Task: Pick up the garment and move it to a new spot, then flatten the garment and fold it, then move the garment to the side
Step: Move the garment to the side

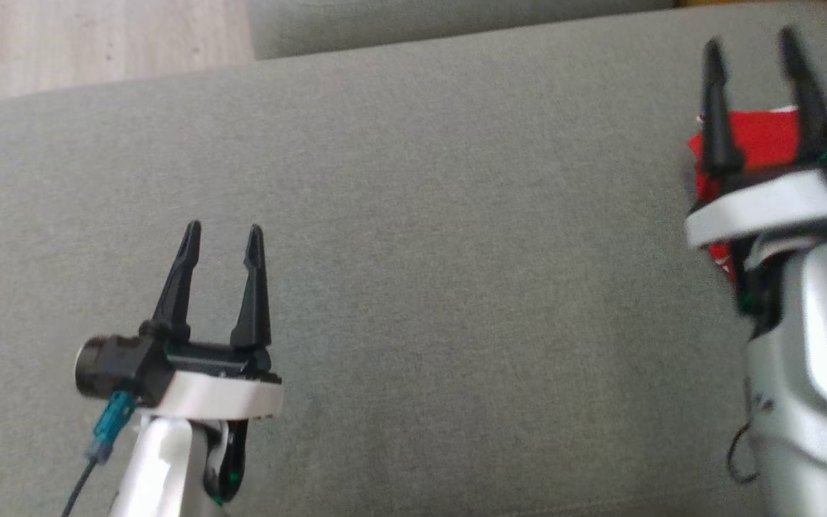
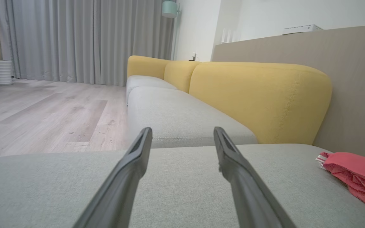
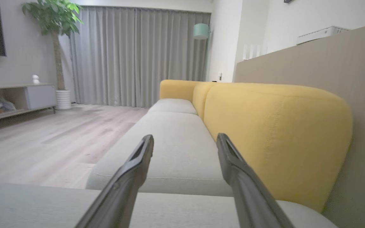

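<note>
The garment [image 1: 765, 143] is a red cloth with white trim, lying folded at the right side of the grey seat cushion [image 1: 421, 237], partly hidden behind my right arm. My right gripper [image 1: 751, 47] hovers over it, open, with nothing between its fingers. In the left wrist view the garment [image 2: 355, 177] lies folded at the far right on the cushion. My left gripper [image 1: 223, 233] stands open at the lower left over bare cushion, well apart from the garment. Both wrist views show spread dark fingers [image 2: 128, 177] [image 3: 128, 177] and no cloth between them.
A yellow backrest [image 2: 258, 98] runs along the sofa's far side, with a beige wall panel [image 2: 350, 72] behind. More grey seat cushions [image 3: 169, 148] extend ahead. Wooden floor [image 2: 43, 114] lies beyond the cushion's left edge. Curtains, a potted plant [image 3: 55, 38] and a low cabinet stand far off.
</note>
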### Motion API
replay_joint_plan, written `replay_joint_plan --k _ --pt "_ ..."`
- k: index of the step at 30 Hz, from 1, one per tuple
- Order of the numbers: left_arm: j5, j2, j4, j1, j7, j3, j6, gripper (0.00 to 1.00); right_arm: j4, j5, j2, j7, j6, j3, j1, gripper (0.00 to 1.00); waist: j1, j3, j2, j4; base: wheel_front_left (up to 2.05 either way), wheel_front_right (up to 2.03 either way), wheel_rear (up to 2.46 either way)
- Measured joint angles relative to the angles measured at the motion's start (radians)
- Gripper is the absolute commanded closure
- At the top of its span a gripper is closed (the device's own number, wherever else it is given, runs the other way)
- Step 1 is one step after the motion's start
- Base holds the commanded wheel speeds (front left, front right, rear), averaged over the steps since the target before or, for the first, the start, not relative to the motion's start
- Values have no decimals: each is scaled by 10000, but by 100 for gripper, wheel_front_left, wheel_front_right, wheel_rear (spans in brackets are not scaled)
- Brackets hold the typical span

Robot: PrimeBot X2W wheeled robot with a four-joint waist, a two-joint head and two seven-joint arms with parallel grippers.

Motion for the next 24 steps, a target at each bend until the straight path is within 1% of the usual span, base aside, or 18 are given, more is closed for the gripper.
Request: replay_joint_plan --k 2,4,6,9,12,16,24 --pt "-140 0 -19 188 0 -10 61 0 194 278 265 -460 0 50 383 0 0 -161 0 99 0 0 0" --pt "-188 2 -17 412 0 -12 136 0 512 656 299 -872 0 102 853 0 0 -316 0 192 0 0 0" --pt "-188 4 -10 589 0 -12 167 0 863 1438 288 -1216 0 418 1383 0 0 -447 0 285 0 0 0" --pt "-190 6 8 749 0 -13 228 0 1361 2033 349 -1530 0 874 2134 0 0 -602 0 429 0 0 0" --pt "-238 6 8 913 0 -4 278 0 1580 2437 360 -1657 0 1009 2584 0 0 -712 0 510 0 0 0" --pt "-453 6 2 1108 0 12 320 0 1499 2512 360 -1701 0 1127 2822 0 1 -758 0 542 0 0 0" --pt "-451 6 -121 1118 0 15 372 0 1022 2512 360 -1703 0 1250 2889 0 2 -796 0 559 0 0 0"
